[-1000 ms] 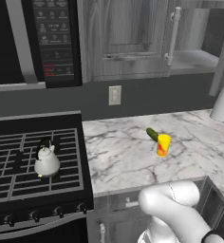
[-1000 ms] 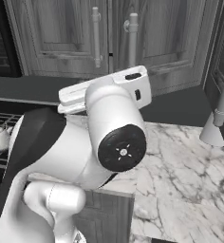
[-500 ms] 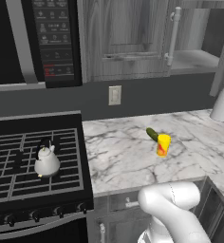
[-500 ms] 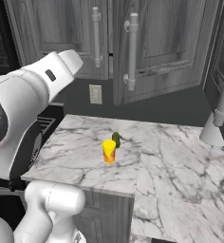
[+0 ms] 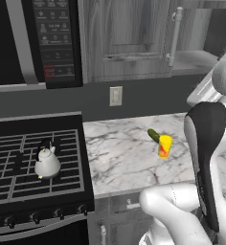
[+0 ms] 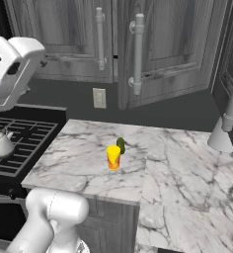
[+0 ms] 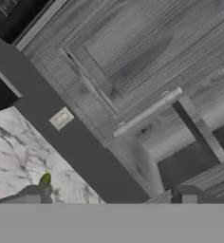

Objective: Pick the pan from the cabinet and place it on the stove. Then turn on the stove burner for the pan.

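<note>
The grey wood-grain cabinet hangs above the counter. Its right door stands ajar, and a dark gap shows along that door's edge in the hand view. The pan is hidden. At the left is the black stove with grid grates and a row of knobs along its front. My gripper is open with nothing between its fingertips. It faces the cabinet door's pale bar handle from some way off.
A small white kettle stands on the stove grates. On the marble counter sit a yellow cup-like thing and a green vegetable. A black microwave hangs above the stove. A pale stand rises at the right.
My arm has swung away to the left in the right base view, uncovering the counter and the cabinet doors. The jaws have stayed open. Nothing on the counter or stove moved.
</note>
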Motion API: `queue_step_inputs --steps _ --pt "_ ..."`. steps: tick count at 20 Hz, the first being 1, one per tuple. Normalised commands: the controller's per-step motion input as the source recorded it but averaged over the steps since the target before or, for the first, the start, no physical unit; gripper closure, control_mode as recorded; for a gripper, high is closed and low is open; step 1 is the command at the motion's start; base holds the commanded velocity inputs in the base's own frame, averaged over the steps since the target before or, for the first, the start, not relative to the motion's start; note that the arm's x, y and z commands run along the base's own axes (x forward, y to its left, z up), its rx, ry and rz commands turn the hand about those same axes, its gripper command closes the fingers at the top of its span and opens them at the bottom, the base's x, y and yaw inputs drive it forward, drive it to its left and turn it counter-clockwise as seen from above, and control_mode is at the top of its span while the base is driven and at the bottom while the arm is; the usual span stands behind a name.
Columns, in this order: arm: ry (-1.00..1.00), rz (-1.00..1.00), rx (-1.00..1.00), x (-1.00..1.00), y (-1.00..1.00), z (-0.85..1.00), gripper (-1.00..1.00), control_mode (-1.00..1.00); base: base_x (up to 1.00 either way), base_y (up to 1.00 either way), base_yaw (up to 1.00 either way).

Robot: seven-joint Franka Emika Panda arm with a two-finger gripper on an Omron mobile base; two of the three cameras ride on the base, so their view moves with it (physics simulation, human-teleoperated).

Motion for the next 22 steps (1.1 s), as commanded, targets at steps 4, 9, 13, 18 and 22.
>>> queue_step_inputs --steps 4,9,13,18,22 --pt "0.17 -0.23 -0.23 0.51 0.02 0.0 -1.0 -1.0 0.0 0.0 0.0" --pt "0.15 -0.19 -0.17 0.51 -0.02 0.0 -1.0 -1.0 0.0 0.0 0.0" --pt "0.11 -0.16 -0.11 0.45 -0.22 0.0 -1.0 -1.0 0.0 0.0 0.0" --pt "0.08 -0.12 -0.06 0.34 -0.34 0.0 -1.0 -1.0 0.0 0.0 0.0" --pt "0.05 -0.1 -0.02 0.3 -0.4 -0.05 -1.0 -1.0 0.0 0.0 0.0"
